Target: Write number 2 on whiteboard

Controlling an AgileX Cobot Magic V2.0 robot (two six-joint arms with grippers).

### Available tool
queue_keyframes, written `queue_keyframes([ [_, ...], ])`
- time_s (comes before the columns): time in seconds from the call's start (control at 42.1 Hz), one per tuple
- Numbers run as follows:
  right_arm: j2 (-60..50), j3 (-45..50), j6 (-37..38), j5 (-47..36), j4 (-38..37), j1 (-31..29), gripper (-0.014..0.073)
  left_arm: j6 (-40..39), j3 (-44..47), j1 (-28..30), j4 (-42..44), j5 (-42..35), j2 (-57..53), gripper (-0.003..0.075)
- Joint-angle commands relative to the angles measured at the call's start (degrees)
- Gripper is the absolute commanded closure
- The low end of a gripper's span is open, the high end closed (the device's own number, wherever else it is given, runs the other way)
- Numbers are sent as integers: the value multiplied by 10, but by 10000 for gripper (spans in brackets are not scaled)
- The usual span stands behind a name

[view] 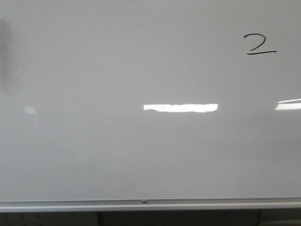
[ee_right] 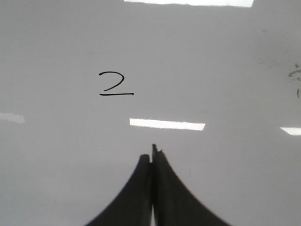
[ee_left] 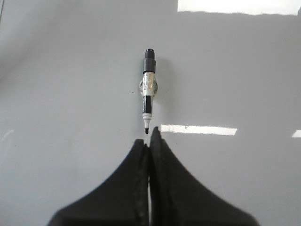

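Note:
The whiteboard [view: 94,141] fills the front view, and a small black number 2 [view: 259,44] is written at its upper right. Neither gripper shows in that view. In the right wrist view the number 2 [ee_right: 115,84] lies ahead and off to one side of my right gripper [ee_right: 151,155], which is shut with nothing in it. In the left wrist view an uncapped black-and-white marker [ee_left: 148,89] sits on the whiteboard [ee_left: 61,94] in a small clear holder. Its tip points at my left gripper [ee_left: 148,139], which is shut and empty, just short of the tip.
A silver edge rail [view: 150,205] runs along the whiteboard's lower edge, with dark space below it. Bright strip-light reflections [view: 180,108] cross the board. Faint dark smudges [ee_right: 294,73] mark the board's surface at one side of the right wrist view.

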Motion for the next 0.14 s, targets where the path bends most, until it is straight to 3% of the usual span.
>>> queue_keyframes([
  [0.0, -10, -1, 1, -46, -5, 0, 662, -4, 19, -2, 0, -50, -16, 741],
  [0.119, -10, -1, 1, -46, -5, 0, 662, -4, 19, -2, 0, -50, -16, 741],
])
